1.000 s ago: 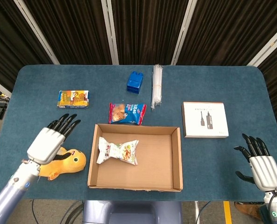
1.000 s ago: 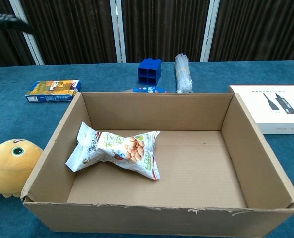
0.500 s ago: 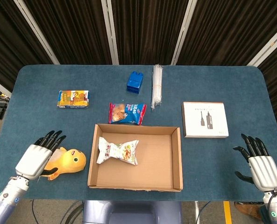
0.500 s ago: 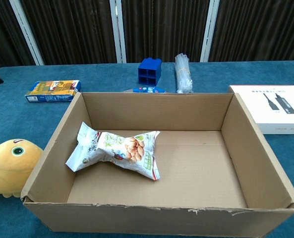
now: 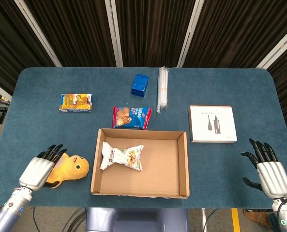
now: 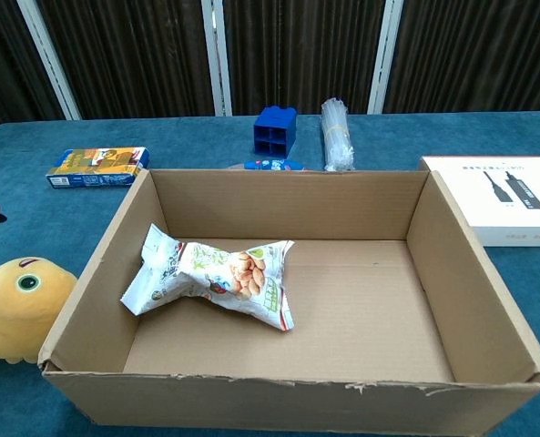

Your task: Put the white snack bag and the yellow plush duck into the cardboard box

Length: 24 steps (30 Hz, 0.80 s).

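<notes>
Left hand (image 5: 38, 170): fingers apart, touching yellow plush duck (image 5: 71, 166) at fingertips; weak grasp risks slip short of cardboard box (image 5: 184, 164). Right hand (image 5: 269, 171): spread, empty.

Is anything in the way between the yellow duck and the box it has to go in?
Only the box's own left wall. The yellow plush duck lies on the table just left of the cardboard box, with nothing between them. The left robot hand must lift it over that wall. The white snack bag is already inside.
</notes>
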Each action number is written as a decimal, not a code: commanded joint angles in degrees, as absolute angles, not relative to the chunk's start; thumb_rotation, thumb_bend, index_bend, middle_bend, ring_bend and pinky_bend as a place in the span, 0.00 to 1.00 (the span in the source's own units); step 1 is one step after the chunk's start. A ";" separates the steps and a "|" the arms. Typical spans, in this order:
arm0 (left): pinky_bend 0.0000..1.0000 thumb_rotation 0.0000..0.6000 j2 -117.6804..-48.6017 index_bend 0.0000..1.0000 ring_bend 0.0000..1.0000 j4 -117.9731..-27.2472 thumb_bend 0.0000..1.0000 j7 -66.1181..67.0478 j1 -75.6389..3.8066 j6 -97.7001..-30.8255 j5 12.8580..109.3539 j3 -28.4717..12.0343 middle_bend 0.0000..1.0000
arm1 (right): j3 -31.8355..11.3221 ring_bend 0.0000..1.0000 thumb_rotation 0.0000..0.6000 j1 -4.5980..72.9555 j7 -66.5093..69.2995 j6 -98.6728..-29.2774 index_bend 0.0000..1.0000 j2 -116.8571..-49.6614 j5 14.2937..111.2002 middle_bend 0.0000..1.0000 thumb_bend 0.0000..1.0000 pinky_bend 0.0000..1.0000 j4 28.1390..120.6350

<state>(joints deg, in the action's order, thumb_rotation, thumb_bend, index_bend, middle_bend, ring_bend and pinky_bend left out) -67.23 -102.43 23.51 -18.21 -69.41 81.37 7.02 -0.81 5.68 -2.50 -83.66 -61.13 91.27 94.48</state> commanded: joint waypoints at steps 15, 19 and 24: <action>0.24 1.00 -71.42 0.11 0.04 -95.31 0.04 21.23 -17.94 -66.64 78.37 5.14 0.01 | -0.76 0.00 1.00 5.64 -1.79 -83.93 0.29 -61.08 91.58 0.01 0.00 0.00 94.20; 0.29 1.00 -72.11 0.20 0.13 -94.12 0.07 20.27 -18.02 -66.11 78.19 4.78 0.07 | -0.73 0.00 1.00 5.63 -1.58 -84.00 0.29 -61.05 91.68 0.01 0.00 0.00 94.17; 0.33 1.00 -73.27 0.30 0.22 -92.71 0.17 19.94 -18.06 -66.10 78.58 4.40 0.14 | -0.67 0.00 1.00 5.63 -1.32 -84.06 0.29 -61.02 91.88 0.01 0.00 0.00 94.14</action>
<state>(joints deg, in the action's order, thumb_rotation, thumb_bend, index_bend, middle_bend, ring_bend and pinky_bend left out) -73.07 -92.88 19.95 -18.05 -66.11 78.50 4.50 -0.67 5.63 -1.33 -84.06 -61.02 91.87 94.15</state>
